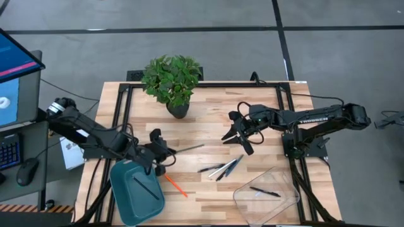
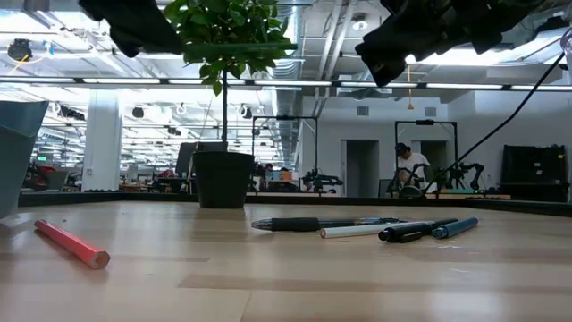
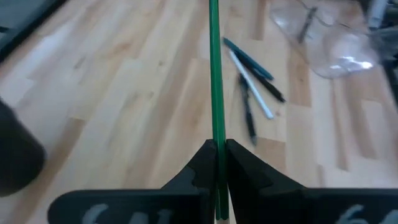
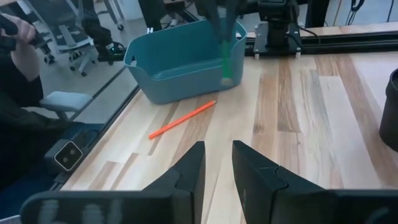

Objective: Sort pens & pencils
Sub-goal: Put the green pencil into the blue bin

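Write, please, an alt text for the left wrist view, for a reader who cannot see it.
The left tool is shut on a slim green pencil that runs straight ahead above the wooden table. Beyond it, a few pens lie close together on the wood, and a clear container stands farther off.

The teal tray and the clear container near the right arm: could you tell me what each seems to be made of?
The teal tray looks like matte moulded plastic: uniform colour, rounded corners, soft sheen. The clear container seems thin glossy plastic, though glass cannot be excluded: the wooden table shows through it, and its rim catches bright glints.
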